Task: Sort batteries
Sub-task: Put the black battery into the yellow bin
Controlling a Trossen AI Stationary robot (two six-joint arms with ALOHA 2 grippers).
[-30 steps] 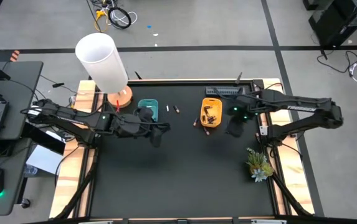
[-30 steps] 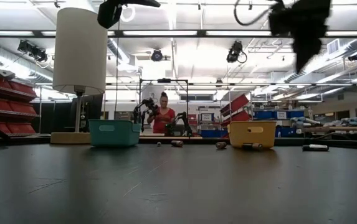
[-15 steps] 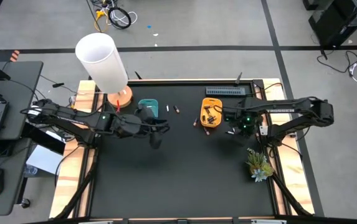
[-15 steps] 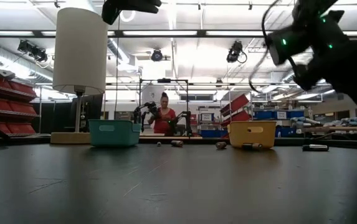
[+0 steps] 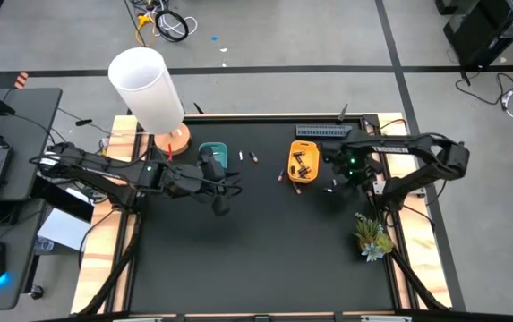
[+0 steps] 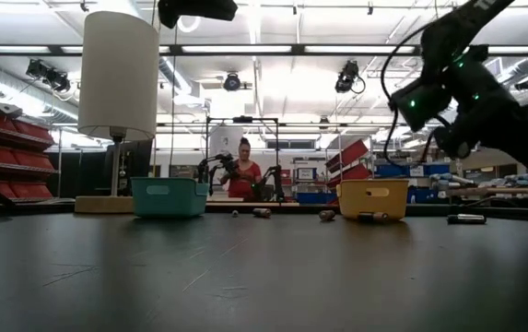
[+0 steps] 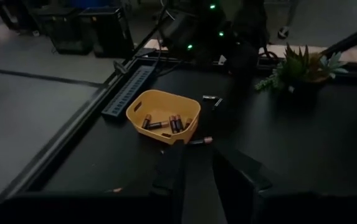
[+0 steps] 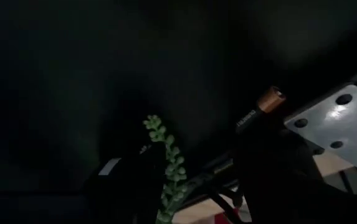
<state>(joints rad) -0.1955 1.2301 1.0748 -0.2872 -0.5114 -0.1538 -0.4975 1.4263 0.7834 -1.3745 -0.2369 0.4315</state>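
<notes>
Batteries point(image 7: 169, 123): was any seen between the jaws?

None was seen in the left gripper point(image 7: 197, 151). Its jaws were parted by a narrow gap, nothing was held, and it was hung near the teal tray point(image 5: 213, 152). How the right gripper point(image 5: 338, 177) stood could not be told. A copper-ended battery point(image 8: 259, 109) was seen close by it, but whether it was gripped or lying on the table could not be made out.

Where were the others found?

Several dark ones were lying in the yellow tray point(image 7: 138, 107), four were left near that tray, and two point(image 5: 247, 157) were lying loose between the trays.

How were they judged to handle?

They were judged stiff, smooth and small but dense, so rolling and slipping were to be expected. A hold across the middle of the barrel, square to its length, was judged best. A pinch taken near an end was thought likely to squirt the cell out.
</notes>
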